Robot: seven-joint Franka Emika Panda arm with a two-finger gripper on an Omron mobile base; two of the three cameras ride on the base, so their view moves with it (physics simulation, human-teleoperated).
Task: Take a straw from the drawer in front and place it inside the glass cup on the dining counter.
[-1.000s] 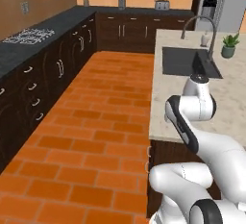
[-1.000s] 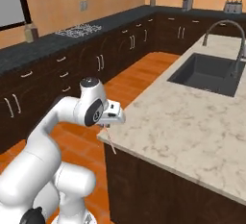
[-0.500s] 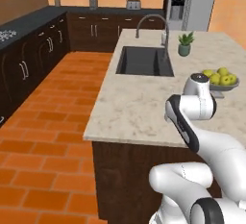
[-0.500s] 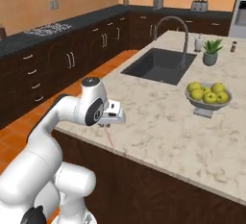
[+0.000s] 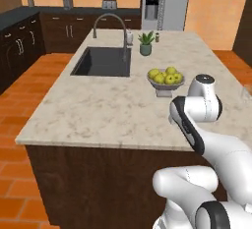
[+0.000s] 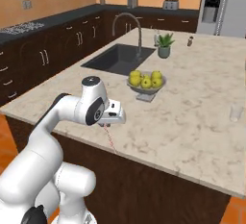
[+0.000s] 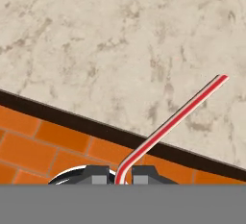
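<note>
Beige marbled dining counter (image 6: 192, 107) spans the middle of the right base view, a grey fruit bowl (image 6: 146, 87) at centre and the glass cup (image 6: 236, 112) at the right edge. At lower left, the gripper (image 6: 112, 120) is clamped on the red-pink straw (image 7: 169, 124), which hangs over the counter's near edge.

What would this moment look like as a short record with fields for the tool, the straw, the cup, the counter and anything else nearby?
tool: the two-finger tool is shut on the straw
straw: thin red-and-white striped drinking straw, slanting out over the counter edge
cup: small clear glass tumbler, upright near the counter's far right side, apart from the straw
counter: pale beige marbled island top
nearby: grey bowl of yellow-green fruit, small potted plant, dark sink with curved tap
</note>
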